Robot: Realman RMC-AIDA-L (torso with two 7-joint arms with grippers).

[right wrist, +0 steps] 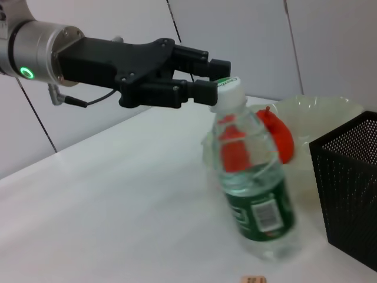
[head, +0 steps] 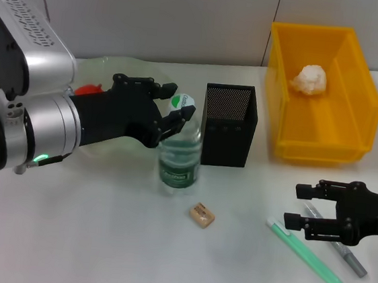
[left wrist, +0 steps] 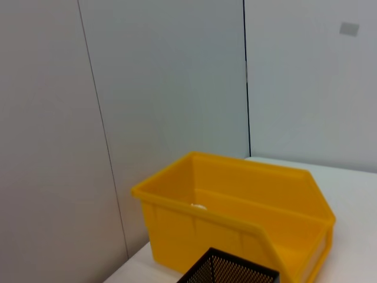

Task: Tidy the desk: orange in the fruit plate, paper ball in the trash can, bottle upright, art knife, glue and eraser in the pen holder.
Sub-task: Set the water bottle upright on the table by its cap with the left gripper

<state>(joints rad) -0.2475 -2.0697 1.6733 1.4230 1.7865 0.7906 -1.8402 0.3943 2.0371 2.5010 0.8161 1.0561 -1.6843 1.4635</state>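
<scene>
So the left claw (head: 169, 109) sits middle-left of the head view, right up at the neck of the bottle (head: 179, 152). Its fingers are a little apart, one behind the white cap and one at the front of it, touching or nearly touching; I can't tell if it's really squeezing. From the right wrist view the bottle is upright with its base on the tabletop (head: 97, 240).

The right claw (head: 297, 205) hangs low at the right edge, fingers spread, nothing between them. It's just above a mint-green art knife (head: 305, 254) and a grey pen-like thing (head: 337, 248) lying side by side on the tabletop.

Writing: the cap has a green logo and the label is green with a barcode showing in the right wrist view, but only the "C'estbon" on the cap is readable. There's a small white tag on the right arm, also too tiny to read.

Other stuff: the black mesh pen holder (head: 228, 125) stands just right of the bottle, very close to it. The eraser (head: 201, 215) lies in front of the bottle, lower centre. The paper ball (head: 310, 79) is inside the yellow trash can (head: 341, 140), upper right. The orange (head: 86, 90) peeks out behind the left arm, in the pale green fruit plate (head: 123, 63).
</scene>
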